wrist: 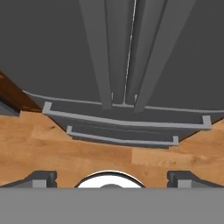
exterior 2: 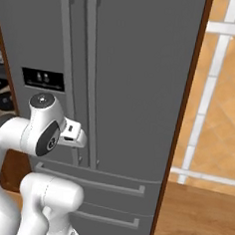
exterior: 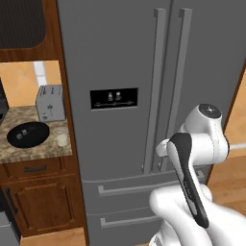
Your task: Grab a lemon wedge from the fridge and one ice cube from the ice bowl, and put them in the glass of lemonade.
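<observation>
The fridge [exterior: 120,57] stands straight ahead, tall and grey, with both doors shut, so the lemon wedge is hidden. Its two long bar handles [exterior: 156,91] run down the middle. My gripper [exterior 2: 80,136] is low in front of the handles' lower ends and points down at the floor. In the hand view the gripper [wrist: 112,178] is open, its fingertips [wrist: 41,178] wide apart with nothing between them, and the fridge [wrist: 52,52] sits beyond. On the counter to the left, the black ice bowl [exterior: 28,133] holds small pale pieces. The glass of lemonade [exterior: 61,137] stands just right of it.
A grey toaster [exterior: 50,102] sits behind the bowl on the stone counter [exterior: 33,151], above a wooden cabinet [exterior: 41,202]. Two fridge drawers [wrist: 122,127] with bar handles lie below the doors. Wood floor [exterior 2: 201,221] and a tiled wall [exterior 2: 221,97] lie to the fridge's right.
</observation>
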